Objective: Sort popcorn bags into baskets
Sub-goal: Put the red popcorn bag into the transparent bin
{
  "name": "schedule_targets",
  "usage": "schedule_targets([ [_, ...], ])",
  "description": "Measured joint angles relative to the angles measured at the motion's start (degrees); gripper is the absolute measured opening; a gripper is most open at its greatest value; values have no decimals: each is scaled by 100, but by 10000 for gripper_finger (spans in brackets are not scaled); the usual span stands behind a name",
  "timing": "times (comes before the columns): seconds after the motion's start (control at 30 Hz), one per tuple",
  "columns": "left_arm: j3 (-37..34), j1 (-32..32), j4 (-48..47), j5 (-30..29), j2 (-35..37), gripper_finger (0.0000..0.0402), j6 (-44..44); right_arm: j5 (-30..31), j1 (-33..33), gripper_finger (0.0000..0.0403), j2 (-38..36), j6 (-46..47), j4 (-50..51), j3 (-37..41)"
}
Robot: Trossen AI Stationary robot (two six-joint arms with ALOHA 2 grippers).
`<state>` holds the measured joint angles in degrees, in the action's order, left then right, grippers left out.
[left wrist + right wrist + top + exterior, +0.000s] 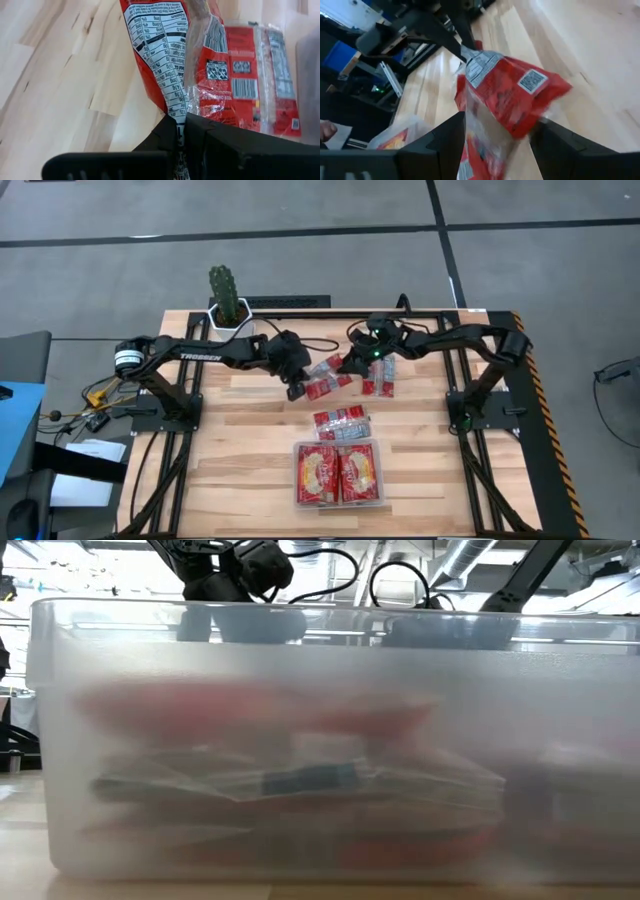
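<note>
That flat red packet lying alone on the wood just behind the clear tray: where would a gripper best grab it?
Probably by a crimped end seam of the packet, coming straight down from above: it lies flat and thin on the table, so only its edges offer the fingers something to pinch.

Glossy red popcorn bags (338,421) with silver-blue marks at centre frame; red with yellowish middles inside the clear basket (339,502) below. White nutrition panel in black print on the held bag (170,65). Pale striped wood bench (250,450). Green cactus (225,292), upper left.

5 popcorn bags (340,420), 1 basket (297,502), 1 cactus pot (227,313).
</note>
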<state>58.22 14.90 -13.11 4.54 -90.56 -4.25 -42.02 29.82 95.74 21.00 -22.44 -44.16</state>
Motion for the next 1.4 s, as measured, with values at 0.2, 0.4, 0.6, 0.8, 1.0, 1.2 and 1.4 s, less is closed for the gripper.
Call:
schedule_targets([
  [0.2, 7, -39, 51, -35, 37, 0, -189, -41, 3, 235, 223, 47, 96, 0],
  [0.4, 7, -87, 109, -92, 59, 0, -241, -280, -23, 218, 223, 17, -232, 2],
  [0.6, 7, -96, 384, 66, 61, 0, -241, -437, -267, 132, 219, -121, -354, 0],
  [0.8, 7, -118, 423, 366, 61, 21, -292, -473, -345, 19, 184, -67, -332, 5],
  [1.0, 31, -148, 263, 1183, 135, 101, -488, -732, -202, 18, -219, 98, -63, 9],
  [1.2, 28, -156, -181, 2307, 331, 182, -1213, -1269, -47, 18, -949, -42, 995, 7],
  [1.4, 26, -320, -348, 3575, 527, 214, -1659, -1481, -420, 18, -1573, -410, 2338, -9],
])
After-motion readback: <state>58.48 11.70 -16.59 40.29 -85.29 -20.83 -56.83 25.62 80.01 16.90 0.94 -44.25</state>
